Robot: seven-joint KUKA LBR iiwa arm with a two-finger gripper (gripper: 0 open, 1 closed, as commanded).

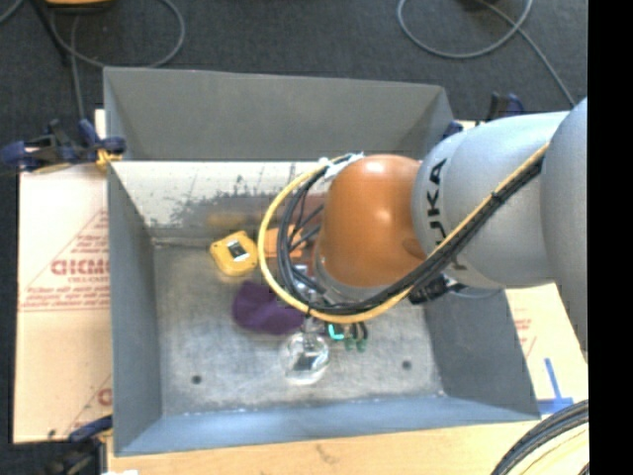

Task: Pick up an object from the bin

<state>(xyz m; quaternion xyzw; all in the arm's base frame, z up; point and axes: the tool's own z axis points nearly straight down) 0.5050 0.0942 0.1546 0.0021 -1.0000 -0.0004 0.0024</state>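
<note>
Your gripper (316,334) hangs low over the middle of the bin (134,305), mostly hidden under the arm's orange cover (366,221) and its looped cables (282,236), so you cannot tell whether it is spread or pressed together. A purple lump (259,310) lies on the floor just left of it, and a pale shiny piece (306,358) sits just on its near side. A small green piece (349,335) lies just to the right. A yellow block (234,253) rests farther left, toward the far wall.
</note>
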